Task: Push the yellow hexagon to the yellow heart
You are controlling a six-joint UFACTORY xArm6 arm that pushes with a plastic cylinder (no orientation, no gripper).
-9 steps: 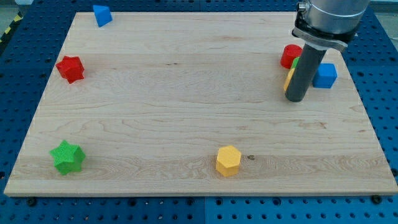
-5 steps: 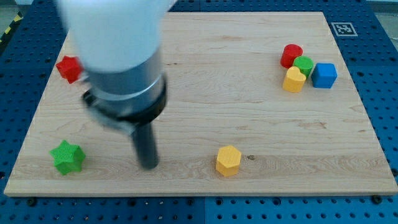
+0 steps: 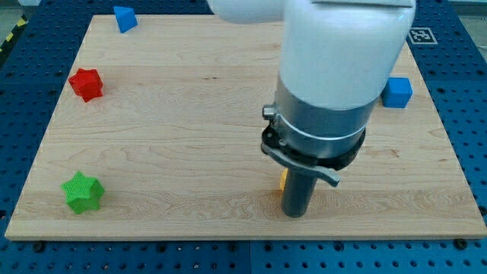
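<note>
Yellow hexagon (image 3: 282, 180) shows only as a sliver at the 9 o'clock side of my tip (image 3: 294, 213), which holds nothing and seems touching it, while the yellow heart is hidden behind the arm, so the push is hardly begun.

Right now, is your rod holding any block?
No, nothing is held. My tip only stands against the small yellow hexagon block, mostly hidden behind the rod.
</note>
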